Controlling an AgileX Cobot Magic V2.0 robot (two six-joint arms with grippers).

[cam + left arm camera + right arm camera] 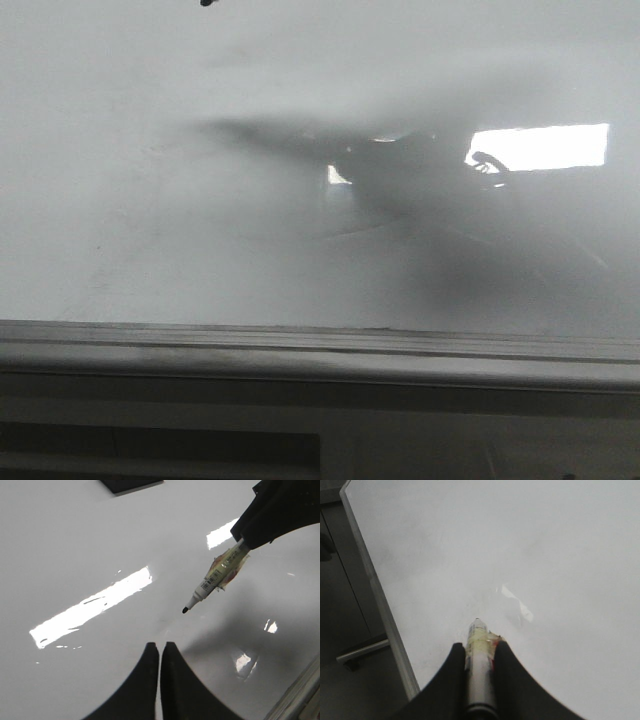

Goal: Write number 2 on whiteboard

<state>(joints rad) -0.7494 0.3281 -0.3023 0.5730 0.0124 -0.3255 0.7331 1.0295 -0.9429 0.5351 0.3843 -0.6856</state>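
The whiteboard [150, 220] is glossy white-grey and fills all three views; no drawn number 2 shows on it anywhere. My right gripper [480, 647] is shut on a marker [479, 632] with a tape-wrapped barrel, pointing down at the board. In the left wrist view the right gripper [246, 539] holds the marker [217, 577] slanted, its black tip just at the whiteboard [75, 540]; I cannot tell if it touches. My left gripper [160, 646] is shut and empty, hovering over the board near the tip. In the front view only the arm's dark reflection and a small black tip at the top edge show.
A grey metal rail [300, 345] runs along the board's near edge, also in the right wrist view [375, 590]. Beyond it is a dark surface with a metal handle [362, 652]. Bright light reflections [540, 147] lie on the board. A dark object [130, 484] sits at its far side.
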